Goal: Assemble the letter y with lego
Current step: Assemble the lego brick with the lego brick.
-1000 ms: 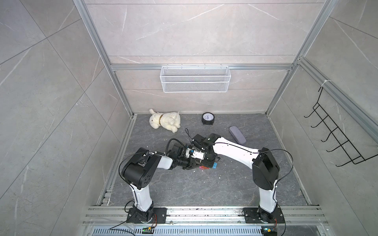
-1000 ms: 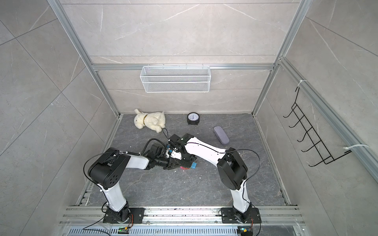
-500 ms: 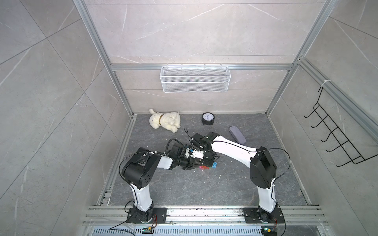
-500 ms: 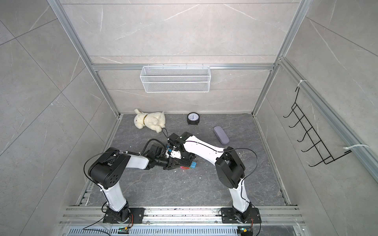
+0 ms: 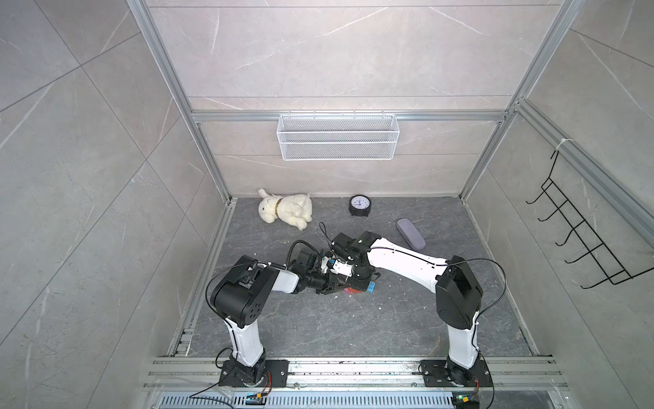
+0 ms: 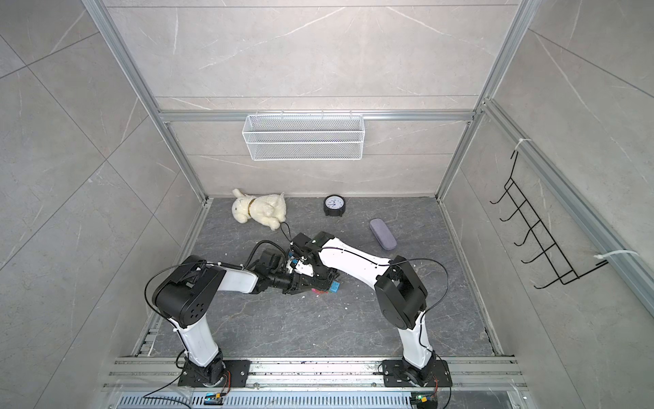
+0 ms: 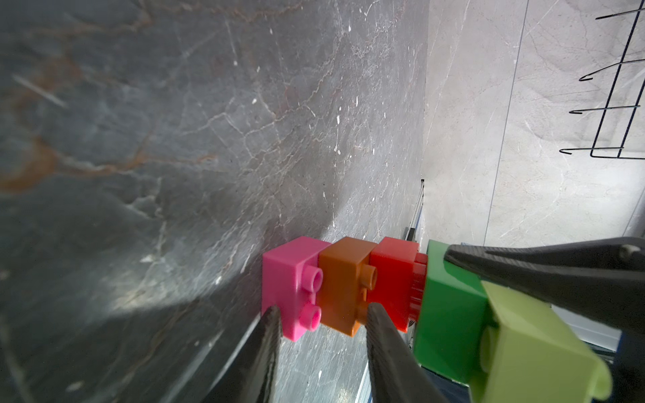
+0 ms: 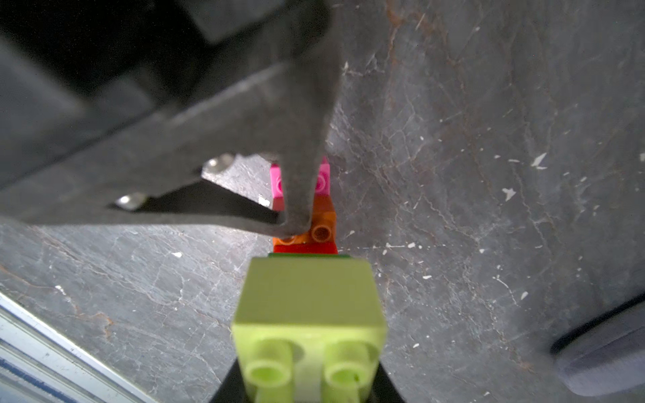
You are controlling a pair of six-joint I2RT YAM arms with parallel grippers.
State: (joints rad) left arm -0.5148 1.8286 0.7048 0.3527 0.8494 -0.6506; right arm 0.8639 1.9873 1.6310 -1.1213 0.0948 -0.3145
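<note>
The letter y [image 7: 352,286] shows in the left wrist view as a stepped pink, orange and red stem joined to a green brick [image 7: 450,314] and a yellow-green brick [image 7: 537,342]. My left gripper [image 7: 324,308] is shut across the pink and orange bricks. My right gripper [image 8: 309,383] is shut on the yellow-green brick [image 8: 309,300], and one of its fingers [image 7: 544,272] lies along the green brick. In both top views the two grippers meet low over the floor, with a blue brick [image 5: 370,286] [image 6: 334,286] peeking out beside them. Most of the lego is hidden there.
A white plush dog [image 5: 285,210], a black clock [image 5: 360,205] and a grey case [image 5: 409,233] lie toward the back of the floor. A wire basket [image 5: 338,136] hangs on the back wall. A black hook rack [image 5: 580,240] is on the right wall.
The right arm's elbow has swayed slightly sideways. Both grippers stay closed on the bricks at the same spot.
</note>
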